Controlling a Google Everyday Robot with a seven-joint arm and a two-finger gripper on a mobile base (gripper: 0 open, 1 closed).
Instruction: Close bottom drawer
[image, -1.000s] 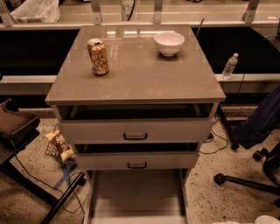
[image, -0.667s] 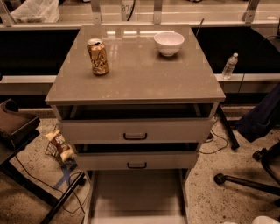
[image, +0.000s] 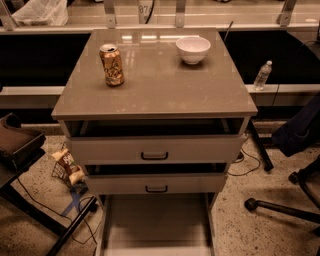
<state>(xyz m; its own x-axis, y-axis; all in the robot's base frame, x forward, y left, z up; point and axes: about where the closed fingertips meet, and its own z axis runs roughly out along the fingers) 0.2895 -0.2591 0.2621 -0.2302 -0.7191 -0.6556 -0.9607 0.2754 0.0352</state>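
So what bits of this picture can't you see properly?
All from the one camera view:
1. The gripper: nowhere in the picture, so I can't say where it is.
2. The pale grey bottom drawer: it is pulled out, and its front and pull are cut off by the lower edge.
3. Inside the top grey drawer: dark, shadowed by the brown tabletop.
4. The orange drink can: its writing is too small to read.
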